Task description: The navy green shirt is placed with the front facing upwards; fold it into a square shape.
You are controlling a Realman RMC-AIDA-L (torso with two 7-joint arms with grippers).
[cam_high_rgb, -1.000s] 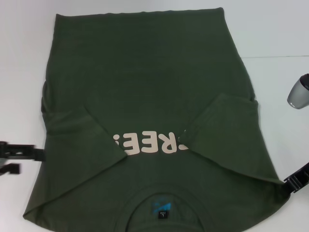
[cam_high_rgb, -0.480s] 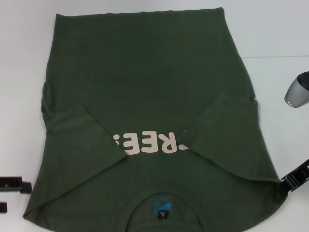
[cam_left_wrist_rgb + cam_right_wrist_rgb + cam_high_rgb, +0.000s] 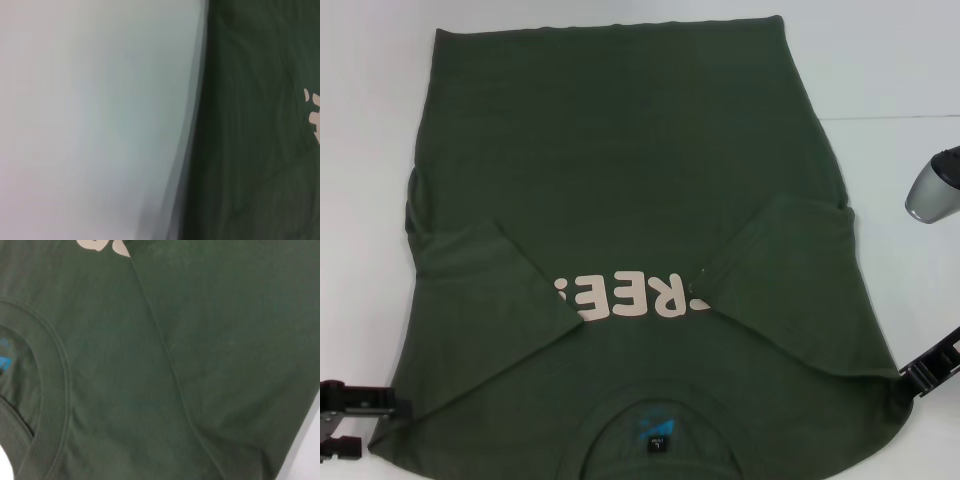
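Left gripper [image 3: 355,418]: seen at 8 o'clock by the shoulder corner, fingers apart
Right gripper [image 3: 932,368]: at 4 o'clock, fingers closed
Navy green shirt [image 3: 630,170]: spread centrally, sleeves folded inward
Handling: judged soft, light; shoulder corners should be pinched

Head view: even, bright overhead light; white counter [image 3: 900,60] near blown out, soft shadow along the shirt [image 3: 620,150] hem at 12 o'clock. My left wrist view is badly defocused, the shirt edge smeared. My right wrist view is sharper, with flat light and no glare.
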